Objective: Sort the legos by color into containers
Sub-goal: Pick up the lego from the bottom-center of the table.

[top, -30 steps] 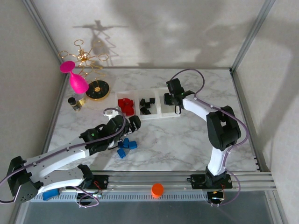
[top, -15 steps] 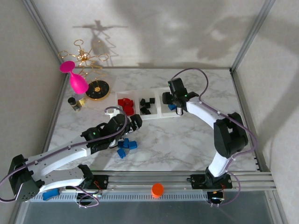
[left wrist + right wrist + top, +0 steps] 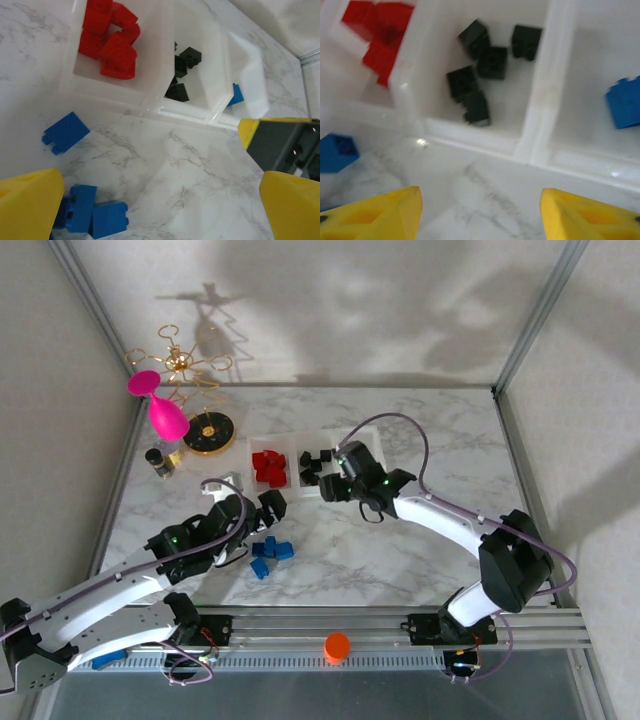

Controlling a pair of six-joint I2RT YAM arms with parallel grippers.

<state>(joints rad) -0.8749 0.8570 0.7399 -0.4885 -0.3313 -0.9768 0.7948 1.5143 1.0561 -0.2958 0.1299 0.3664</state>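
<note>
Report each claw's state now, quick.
Left claw: open, holding nothing.
Right claw: open, holding nothing.

Bins [image 3: 150, 106] and bricks [image 3: 110, 35]
Three joined bins sat in a row; several bricks in the left and middle, one in the right. Loose bricks [image 3: 65, 132] lay before the left bin.

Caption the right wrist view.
Open right gripper by the containers: red bricks, black bricks, one blue brick, separately binned.
</note>
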